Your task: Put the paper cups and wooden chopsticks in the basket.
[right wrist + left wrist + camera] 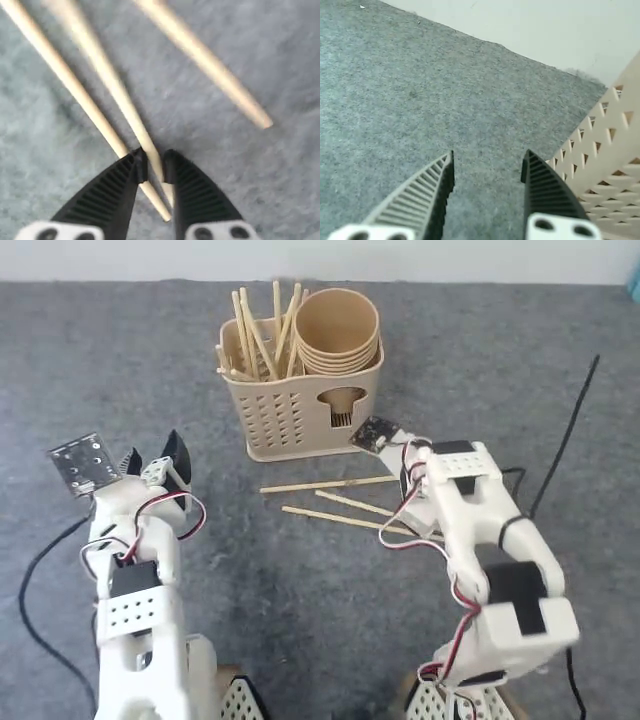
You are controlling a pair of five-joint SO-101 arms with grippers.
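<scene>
So, right arm is folded fwd & low over the mat, wrist tipped down. The right claw is nearly pressed together, pinching one stick btwn its tips, close to that stick's end. A 2nd stick runs just beside the pinched one, passes under one finger & ends back past the tips, toward the wrist. Can't tell if the two touch. A 3rd stick lies apart, out ahead of the claw & off to one side, its end short of the fingers. All three are thin, round, pale plain wood, flat on the grey felt.

Left arm is raised above the mat, claw tipped fwd. The left claw is partly open over bare felt. The basket stands near its right finger, slightly ahead, w/ a gap btwn them.

Basket is beige plastic w/ slotted walls, a handle cut-out in the front wall & two compartments. The cups are tan paper, nested in one upright stack, in the compartment farther from the left claw. A bunch of sticks stands leaning in the compartment nearer that claw, ends poking above the rim. From the right claw, the basket is ahead & a bit toward the left arm. The loose sticks lie on the mat btwn the basket front & that claw.
</scene>
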